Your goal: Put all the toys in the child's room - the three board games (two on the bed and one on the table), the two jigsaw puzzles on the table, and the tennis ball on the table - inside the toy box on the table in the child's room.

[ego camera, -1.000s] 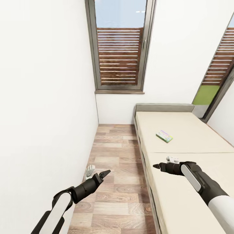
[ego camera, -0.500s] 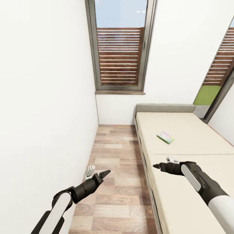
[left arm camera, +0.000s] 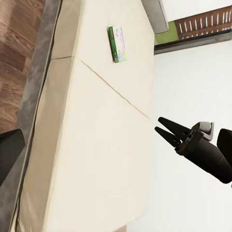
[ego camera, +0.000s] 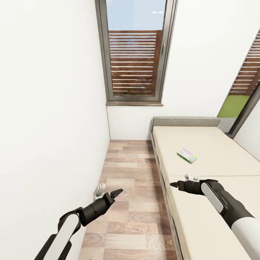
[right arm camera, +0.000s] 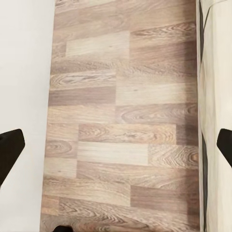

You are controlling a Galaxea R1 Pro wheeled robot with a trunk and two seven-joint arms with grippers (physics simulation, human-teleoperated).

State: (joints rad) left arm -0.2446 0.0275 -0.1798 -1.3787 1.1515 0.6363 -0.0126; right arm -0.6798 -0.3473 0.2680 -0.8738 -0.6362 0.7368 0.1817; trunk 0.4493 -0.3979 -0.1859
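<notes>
Right claw (ego camera: 173, 185) seemingly open; board game (ego camera: 187, 155) beyond.

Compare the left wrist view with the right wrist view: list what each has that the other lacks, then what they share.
Left wrist view alone: a green board game lying flat on the mattress, the right gripper with its fingers spread apart, and slatted fencing past the window.

Right wrist view alone: a long stretch of wood-plank floor beside the white wall, seen from above.

Shared: the beige bed (just its edge in the right wrist view) and some wood flooring.
</notes>
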